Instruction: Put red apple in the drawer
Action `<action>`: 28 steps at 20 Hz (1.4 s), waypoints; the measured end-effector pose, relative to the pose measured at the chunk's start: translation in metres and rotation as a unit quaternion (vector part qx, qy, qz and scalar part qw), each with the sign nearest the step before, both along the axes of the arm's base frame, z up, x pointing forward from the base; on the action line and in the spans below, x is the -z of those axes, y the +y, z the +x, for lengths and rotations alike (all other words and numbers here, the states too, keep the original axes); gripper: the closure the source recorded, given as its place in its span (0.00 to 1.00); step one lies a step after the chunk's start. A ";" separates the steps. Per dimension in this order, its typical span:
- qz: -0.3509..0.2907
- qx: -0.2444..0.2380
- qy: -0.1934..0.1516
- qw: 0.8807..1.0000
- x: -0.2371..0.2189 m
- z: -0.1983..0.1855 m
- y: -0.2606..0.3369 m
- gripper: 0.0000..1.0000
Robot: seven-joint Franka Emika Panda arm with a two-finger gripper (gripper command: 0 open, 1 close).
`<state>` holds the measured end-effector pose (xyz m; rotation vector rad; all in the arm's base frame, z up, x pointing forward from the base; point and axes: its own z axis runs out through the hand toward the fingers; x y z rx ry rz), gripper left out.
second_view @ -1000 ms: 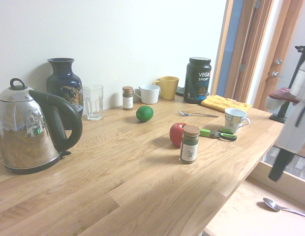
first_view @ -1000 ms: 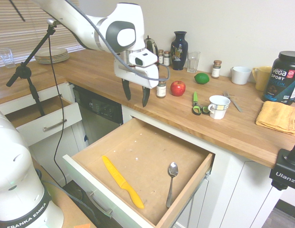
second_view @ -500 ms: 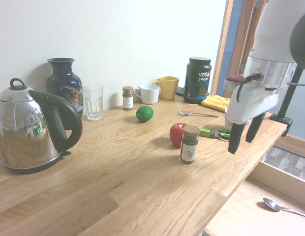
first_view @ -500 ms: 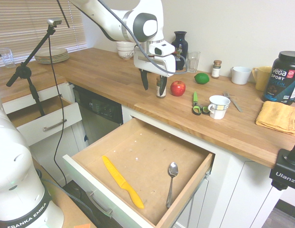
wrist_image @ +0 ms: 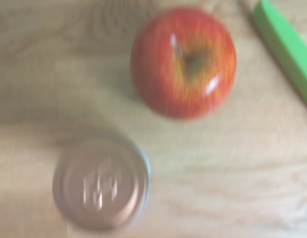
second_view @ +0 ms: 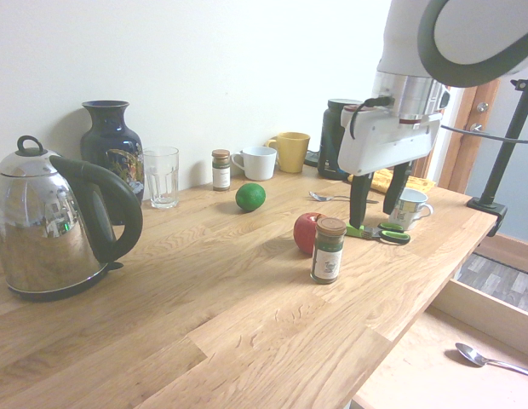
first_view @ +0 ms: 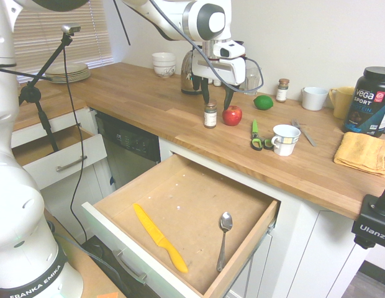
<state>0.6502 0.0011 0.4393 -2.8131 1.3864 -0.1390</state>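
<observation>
Gripper open above round glossy apple, smooth wooden counter.

The gripper has swung over the surface to the spice jar and red apple.
In the first exterior view it has travelled toward 2 o'clock since a second ago, from the edge by the open drawer; the jar, partly covered by it half a second ago, now shows clear, and the stacked white bowls, behind the arm a second ago, are uncovered. The kettle shows again after being hidden half a second ago. In the second exterior view the gripper has moved toward 10 o'clock, now partly covering the black tub and uncovering most of the patterned cup compared with half a second ago.
</observation>
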 end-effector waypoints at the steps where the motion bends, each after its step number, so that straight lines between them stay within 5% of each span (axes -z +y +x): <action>1: -0.001 0.002 0.001 1.000 -0.001 0.007 -0.002 0.00; 15: 0.015 -0.003 0.041 0.999 0.007 0.097 -0.003 0.00; 28: 0.014 0.005 0.071 0.997 0.053 0.116 -0.014 0.00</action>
